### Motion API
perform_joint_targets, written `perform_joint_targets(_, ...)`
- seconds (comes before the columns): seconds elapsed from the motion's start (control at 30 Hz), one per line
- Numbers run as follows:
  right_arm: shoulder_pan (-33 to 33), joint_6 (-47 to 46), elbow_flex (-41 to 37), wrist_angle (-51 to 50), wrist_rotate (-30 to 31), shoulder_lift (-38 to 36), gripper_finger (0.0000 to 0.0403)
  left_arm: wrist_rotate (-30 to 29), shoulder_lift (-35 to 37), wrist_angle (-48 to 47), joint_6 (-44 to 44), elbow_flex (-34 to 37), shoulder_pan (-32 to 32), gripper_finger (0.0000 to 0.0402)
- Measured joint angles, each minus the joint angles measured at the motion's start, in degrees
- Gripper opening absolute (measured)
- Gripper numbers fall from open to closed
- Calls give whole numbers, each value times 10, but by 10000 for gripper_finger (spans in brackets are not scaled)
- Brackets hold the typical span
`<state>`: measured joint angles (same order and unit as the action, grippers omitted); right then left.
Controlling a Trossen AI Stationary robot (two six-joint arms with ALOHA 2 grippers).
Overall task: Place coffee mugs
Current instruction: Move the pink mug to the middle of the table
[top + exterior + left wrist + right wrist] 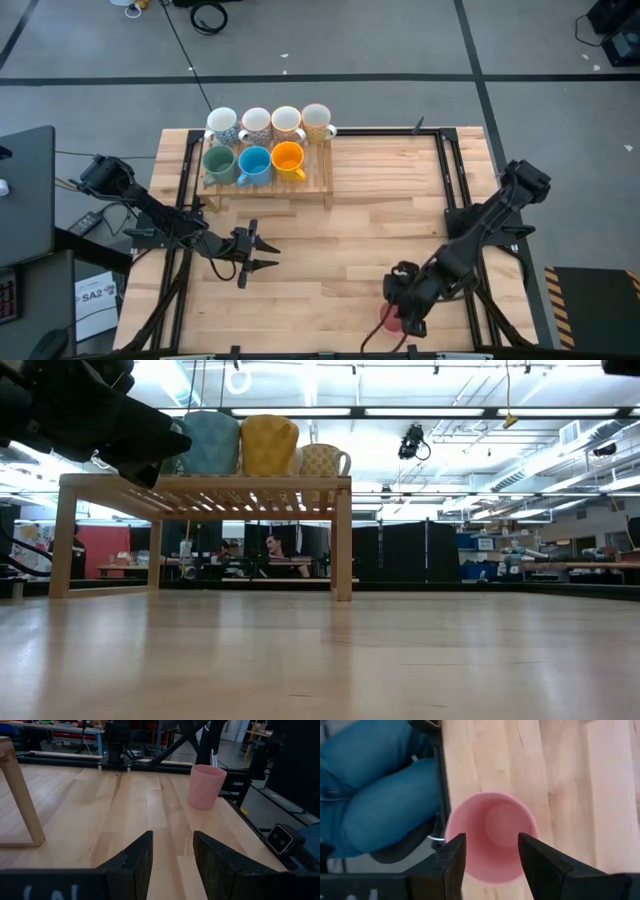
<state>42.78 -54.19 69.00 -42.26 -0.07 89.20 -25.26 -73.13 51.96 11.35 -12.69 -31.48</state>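
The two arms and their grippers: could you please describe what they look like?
Both arms are dark, jointed and slender. The left gripper and the right gripper each have two black fingers. In the wrist views the fingers are broad, matte wedges that taper to blunt tips, with faint pale lettering on the bar below them.

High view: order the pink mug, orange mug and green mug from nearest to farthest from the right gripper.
1. Pink mug: under the right gripper, near table edge.
2. Orange mug: rack's front row, right end.
3. Green mug: front row, left end.
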Motion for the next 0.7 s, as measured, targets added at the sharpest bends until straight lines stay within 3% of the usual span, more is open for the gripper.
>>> perform_joint_targets(0.43,-1,52,0,-24,73,29,185,0,0,2,0,0,0,148)
perform_joint_targets(0.7,-2,60,0,-31,38,63,185,0,0,1,0,0,0,148)
